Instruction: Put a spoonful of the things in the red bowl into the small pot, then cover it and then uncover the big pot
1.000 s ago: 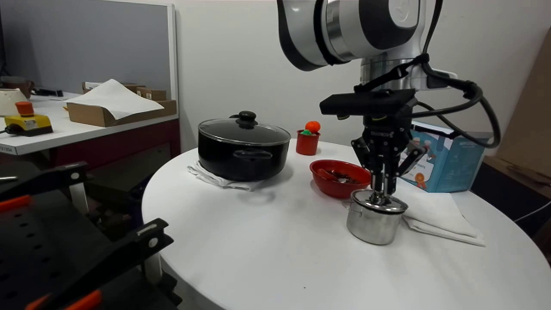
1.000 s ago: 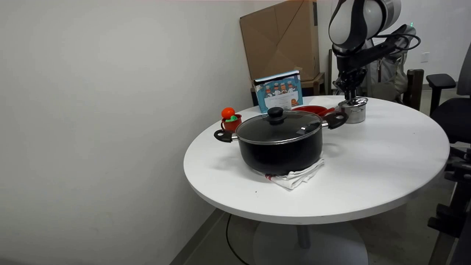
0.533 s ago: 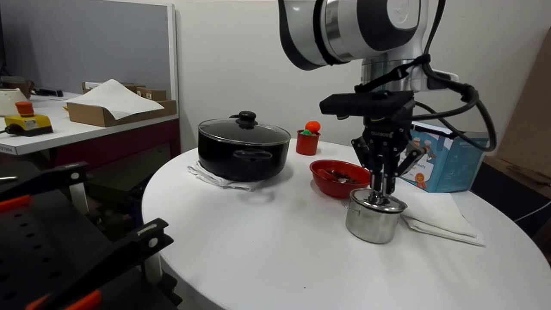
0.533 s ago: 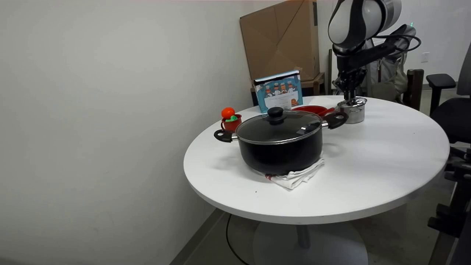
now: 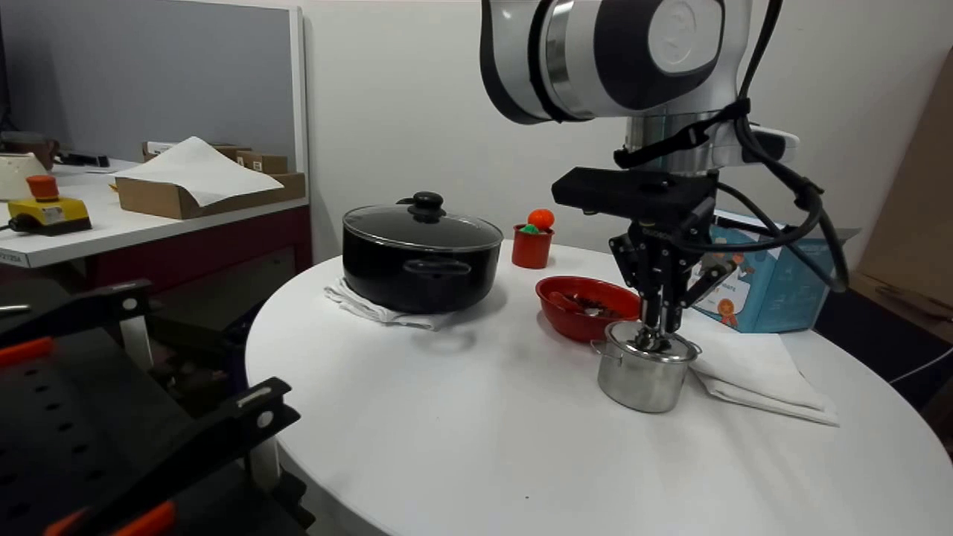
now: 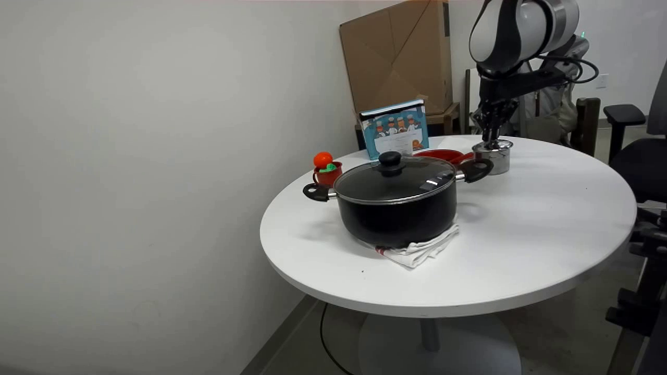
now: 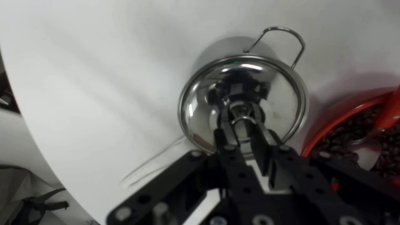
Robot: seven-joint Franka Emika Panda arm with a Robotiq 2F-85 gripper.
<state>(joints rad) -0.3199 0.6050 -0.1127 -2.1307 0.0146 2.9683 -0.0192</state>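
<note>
The small pot [image 5: 642, 387] is silver steel and stands on the table with its metal lid [image 5: 676, 350] on it. My gripper [image 5: 659, 327] points down at the lid, its fingers closed around the lid's knob; the wrist view shows the gripper [image 7: 242, 117] with the knob between its fingertips. The lid [image 7: 281, 103] covers the pot's opening, so its contents are hidden. The red bowl [image 5: 577, 324] sits right beside the pot; in the wrist view the bowl [image 7: 328, 125] holds dark beans and a red-handled spoon [image 7: 389, 112]. The big black pot [image 5: 417, 272] has its glass lid [image 5: 454, 229] on.
The big pot rests on a folded white cloth [image 5: 387, 316]. A red cup [image 5: 530, 249] with orange and green items stands behind the bowl. A white cloth [image 5: 759, 372] lies beside the small pot, and a blue box [image 5: 793, 290] stands behind it.
The small pot, lid and gripper have shifted together slightly, away from the camera in an exterior view and leftward in both exterior views. The forearm and wrist have turned a little.
</note>
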